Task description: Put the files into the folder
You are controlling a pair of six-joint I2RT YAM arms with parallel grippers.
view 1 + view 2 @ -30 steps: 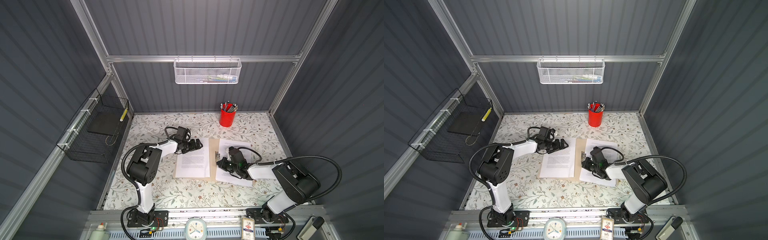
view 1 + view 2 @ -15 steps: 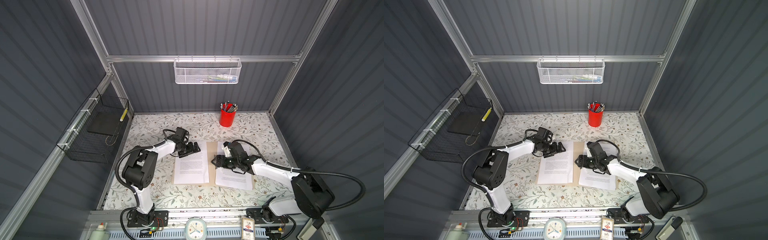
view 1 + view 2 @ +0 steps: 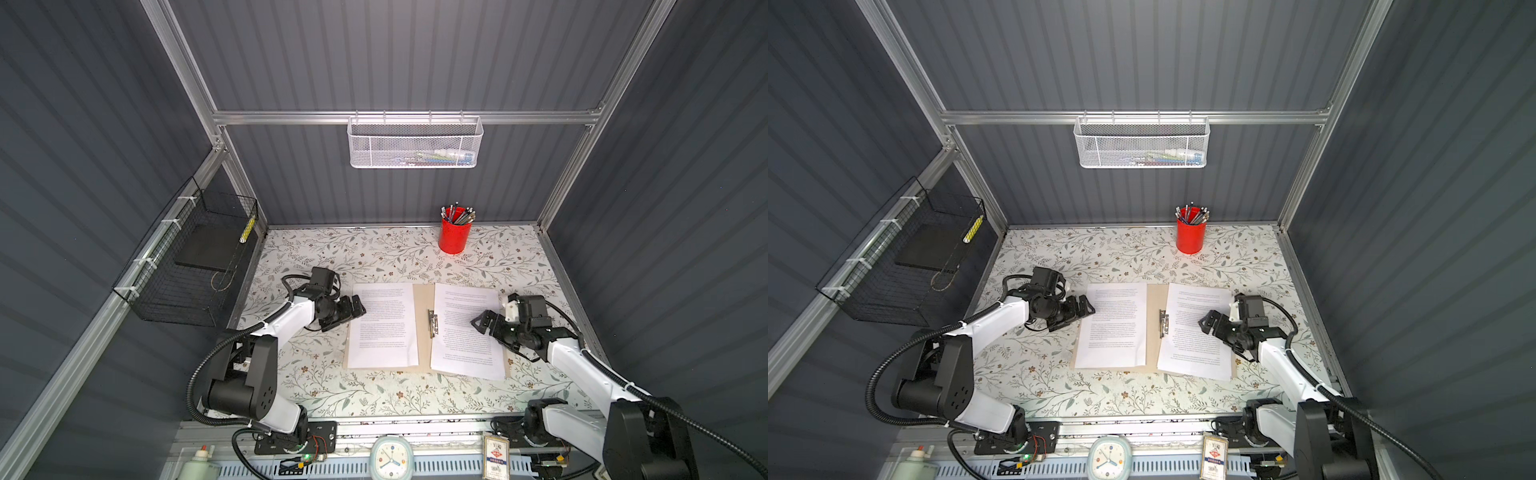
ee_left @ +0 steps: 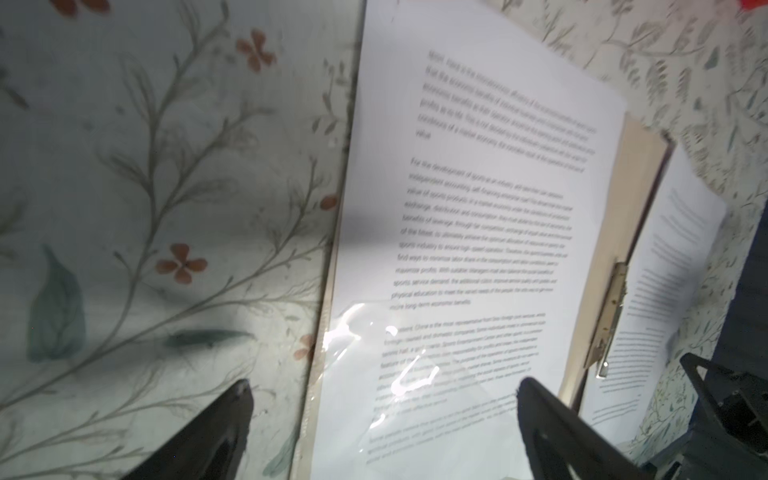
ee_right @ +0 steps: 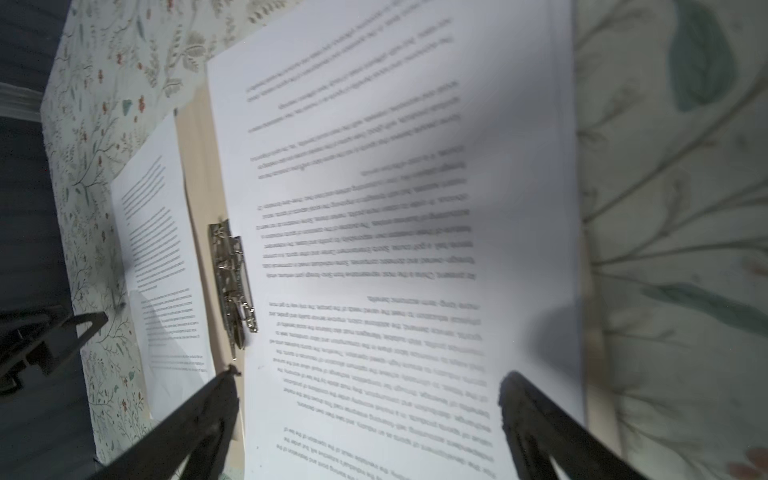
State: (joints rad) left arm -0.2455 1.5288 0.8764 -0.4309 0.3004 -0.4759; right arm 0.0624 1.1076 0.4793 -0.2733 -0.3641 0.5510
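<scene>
**Papers lie in the open folder, not yet clipped or closed**

In both top views the tan folder (image 3: 423,349) lies spread open on the flowered desk (image 3: 374,257). The files (image 3: 382,328) rest on it in two lots. One sheet lies just ahead of the left pincer (image 3: 357,306), whose jaws stand wide and empty at its outer edge. A skewed pile sits directly under the right pincer (image 3: 478,324), which is also spread and holding nothing. That pile pokes past the folder's near edge.

The metal clip (image 3: 1163,324) sits on the bare spine between the two pincers. Well beyond the right pincer, a red cup (image 3: 1191,237) holds pens. Out past the left pincer, a black wire basket (image 3: 892,299) holds a black slab (image 3: 928,249).

The left wrist view shows the jaws gaping half over the desk and half over the sheet. The right wrist view shows the jaws wide above the pile, with the clip (image 5: 232,282) just off one fingertip.

The papers are on the card, so I'd say most of the job is done. What seems left is squaring the pile, securing it under the clip and shutting the cover.
</scene>
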